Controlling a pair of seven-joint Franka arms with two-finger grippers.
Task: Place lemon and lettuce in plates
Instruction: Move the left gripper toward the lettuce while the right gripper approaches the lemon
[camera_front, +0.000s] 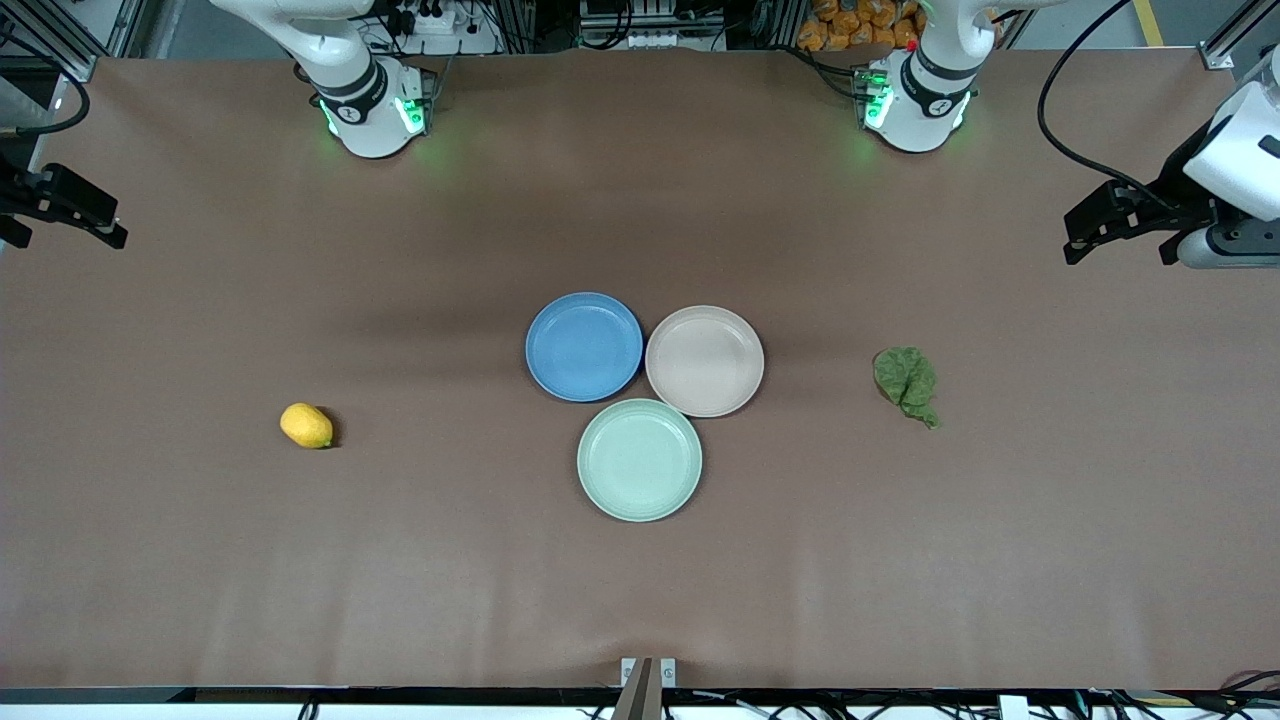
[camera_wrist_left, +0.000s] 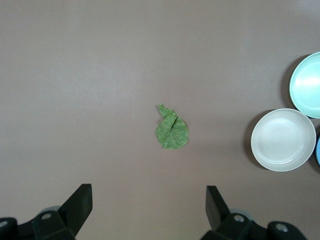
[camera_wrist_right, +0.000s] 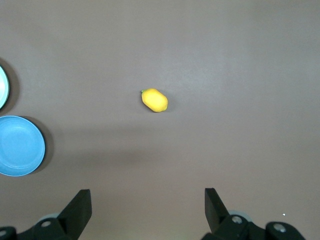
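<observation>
The lemon (camera_front: 306, 426) lies on the table toward the right arm's end; it also shows in the right wrist view (camera_wrist_right: 154, 100). The lettuce (camera_front: 907, 382) lies flat toward the left arm's end and shows in the left wrist view (camera_wrist_left: 172, 130). The blue plate (camera_front: 584, 346) and the beige-pink plate (camera_front: 704, 361) stand side by side mid-table, both empty. My left gripper (camera_front: 1110, 232) hangs high over the table's left-arm end, open and empty (camera_wrist_left: 149, 197). My right gripper (camera_front: 70, 215) hangs high over the right-arm end, open and empty (camera_wrist_right: 148, 200).
A mint-green plate (camera_front: 639, 459) stands empty, touching both other plates, nearer to the front camera. The brown table covering (camera_front: 640, 600) is otherwise bare. The arm bases (camera_front: 375, 105) stand along the table's back edge.
</observation>
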